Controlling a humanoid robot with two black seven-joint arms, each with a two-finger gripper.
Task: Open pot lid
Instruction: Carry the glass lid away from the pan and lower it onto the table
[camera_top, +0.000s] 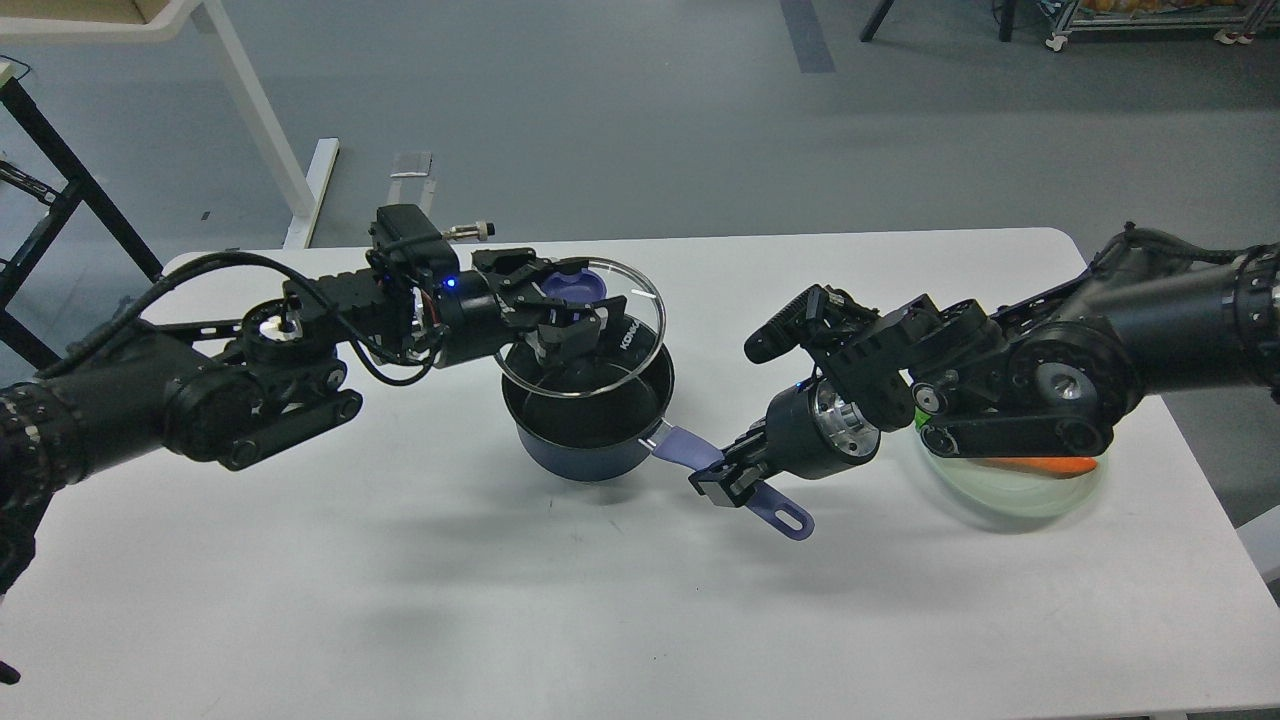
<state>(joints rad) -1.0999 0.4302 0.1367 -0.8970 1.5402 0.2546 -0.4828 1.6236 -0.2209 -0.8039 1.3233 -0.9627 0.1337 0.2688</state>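
The left gripper (562, 305) is closed on the lavender knob (578, 285) of the lid (625, 325), one finger above the knob and one below it. It holds the clear glass lid tilted and raised, with the far edge high and the near edge dipping toward the rim of the pot (590, 420). Whether that low edge touches the rim or hangs just clear of it cannot be told from this angle. The white lettering on the glass faces right.

The right gripper (728, 477) is clamped on the pot's long lavender handle (745, 480), about midway along it. The end of the handle, with its hole, sticks out beyond the fingers toward the front of the table.

The dark navy pot stands upright near the middle of the white table (400, 600), its black inside partly seen beneath the lifted lid.

To the right, partly hidden under the right arm, lies a pale green glass plate (1010, 495) with something orange (1040, 465) on it. The plate is well apart from the pot.
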